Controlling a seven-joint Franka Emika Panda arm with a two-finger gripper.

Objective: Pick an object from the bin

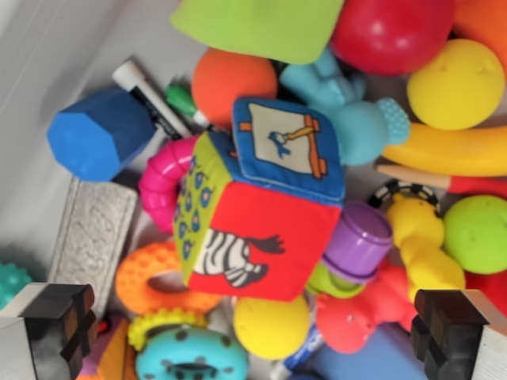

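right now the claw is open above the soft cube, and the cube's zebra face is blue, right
Not quite. The zebra face of the soft cube is red, not blue; the blue face is the one beside it with the easel picture. The wrist view shows this. The claw is open over the cube, as you said.

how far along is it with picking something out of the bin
Done: the gripper is over the bin, jaws open, one finger at each lower corner. In hand: nothing; no toy sits between the fingers. The soft fabric cube lies roughly centred above the gap on top of the pile. Left: descend, close, lift out.
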